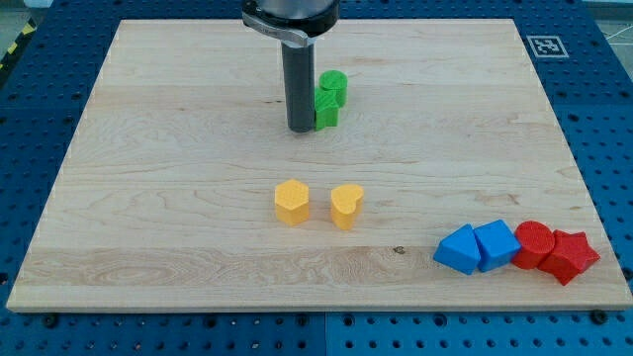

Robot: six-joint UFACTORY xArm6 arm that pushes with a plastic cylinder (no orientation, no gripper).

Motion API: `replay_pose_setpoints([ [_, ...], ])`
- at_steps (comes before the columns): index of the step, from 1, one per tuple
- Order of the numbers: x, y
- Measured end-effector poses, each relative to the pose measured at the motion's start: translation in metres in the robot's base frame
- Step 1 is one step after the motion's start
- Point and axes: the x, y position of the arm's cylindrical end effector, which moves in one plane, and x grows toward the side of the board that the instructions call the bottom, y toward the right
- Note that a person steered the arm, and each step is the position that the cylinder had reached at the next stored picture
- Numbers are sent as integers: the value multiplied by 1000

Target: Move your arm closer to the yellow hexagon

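The yellow hexagon (292, 202) sits on the bench (148, 198), just left of the yellow heart (346, 206) and apart from it. My tip (301, 130) rests well above the hexagon toward the view's top, touching or nearly touching green blocks (330, 99). This tool has no jaws, only a bare rod. The hexagon looks light, rigid and easily slid; no hold is needed. The rod stands just left of the green blocks, and the rear one is clearly a cylinder.
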Motion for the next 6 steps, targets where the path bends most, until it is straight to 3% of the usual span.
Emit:
replay_pose_setpoints([
  [1, 60, -22],
  [6, 100, -56],
])
